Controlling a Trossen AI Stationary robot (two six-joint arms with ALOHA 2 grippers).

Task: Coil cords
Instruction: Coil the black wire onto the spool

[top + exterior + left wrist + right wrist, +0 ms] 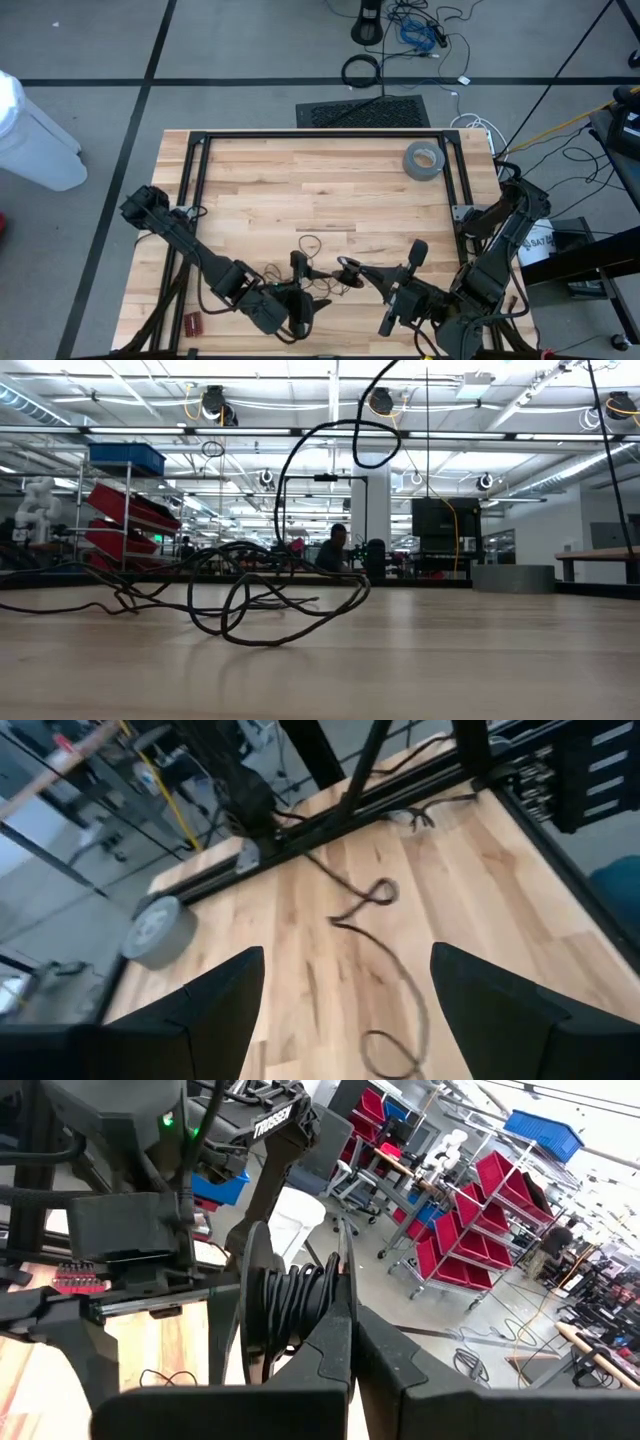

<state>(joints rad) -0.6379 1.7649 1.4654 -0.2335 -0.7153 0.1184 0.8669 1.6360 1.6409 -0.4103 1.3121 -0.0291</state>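
Wooden table point(320, 185) fills the centre of the high view; grey tape roll point(423, 159) sits at its upper right; left gripper point(298, 298), lower centre, has its 2 fingers point(215, 1000) spread apart over loose cord, holding nothing; right gripper point(345, 268), just right of it, is closed on the thin black cord point(310, 245), which lies in loose loops at lower centre.

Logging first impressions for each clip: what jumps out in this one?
A thin black cord sprawls in loose loops on the wooden table near its front edge, between the two arms. The right gripper is shut on a wound bundle of that cord, while the left gripper hovers open above the table. A grey tape roll sits at the far right corner.
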